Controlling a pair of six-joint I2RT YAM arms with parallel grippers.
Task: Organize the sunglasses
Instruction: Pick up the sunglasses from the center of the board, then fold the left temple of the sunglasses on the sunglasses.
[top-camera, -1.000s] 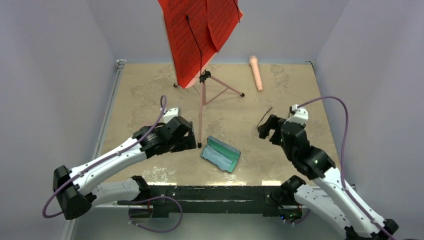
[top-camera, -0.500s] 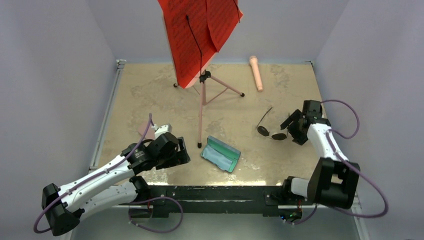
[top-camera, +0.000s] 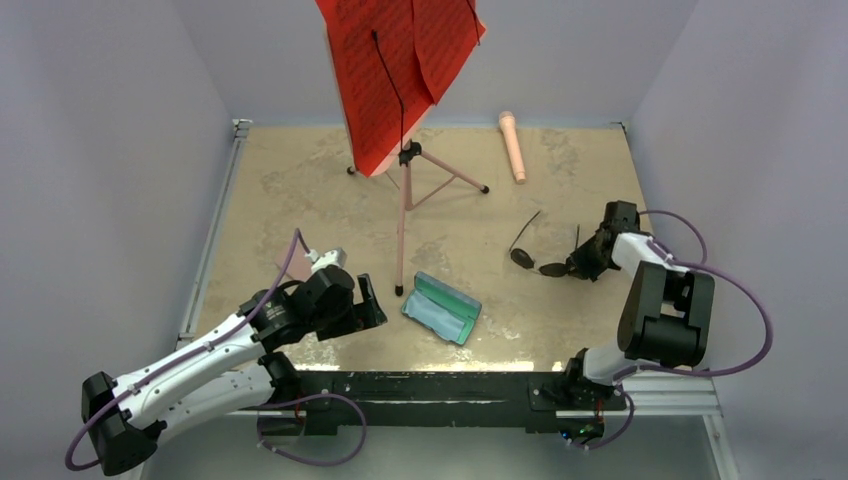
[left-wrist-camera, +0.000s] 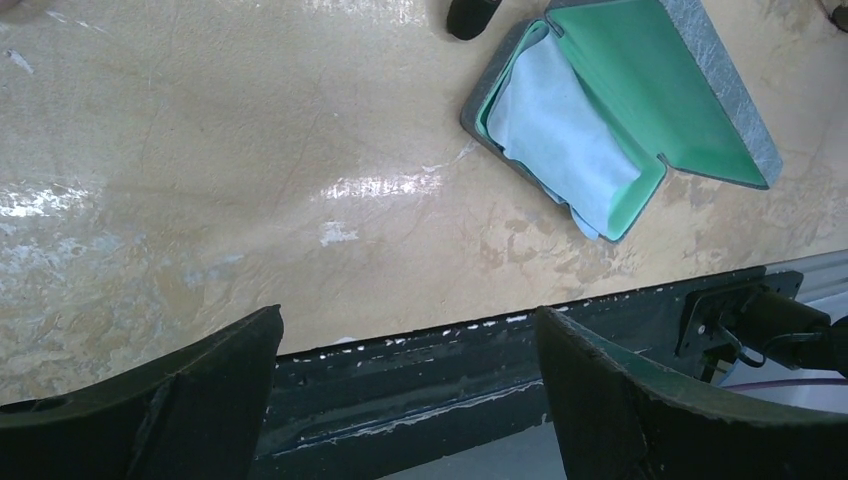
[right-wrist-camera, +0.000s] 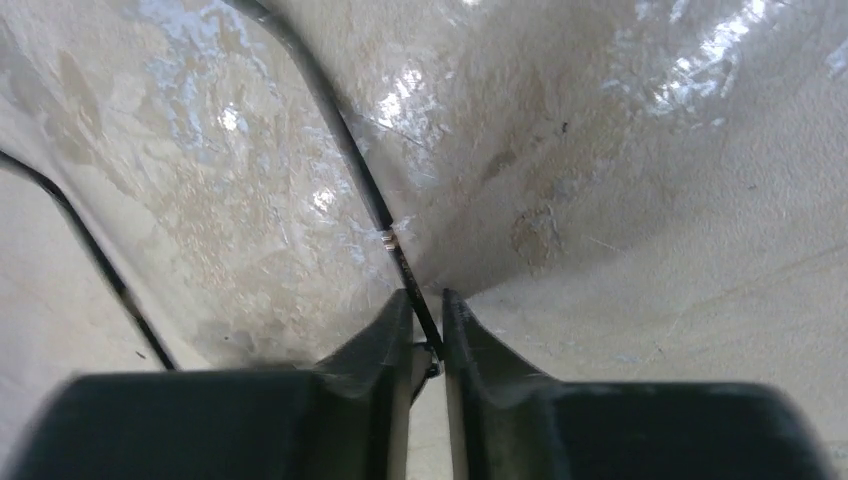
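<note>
The black sunglasses (top-camera: 541, 264) lie right of centre on the bench (top-camera: 300, 180), frame running left-right, lenses toward the front, one of them close beside the right jaws, which are clamped on one thin side arm (right-wrist-camera: 365, 185), while the left jaws stand wide apart near the open case (top-camera: 441, 309).

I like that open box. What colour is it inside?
The case is green inside; clearest in the left wrist view.
</note>
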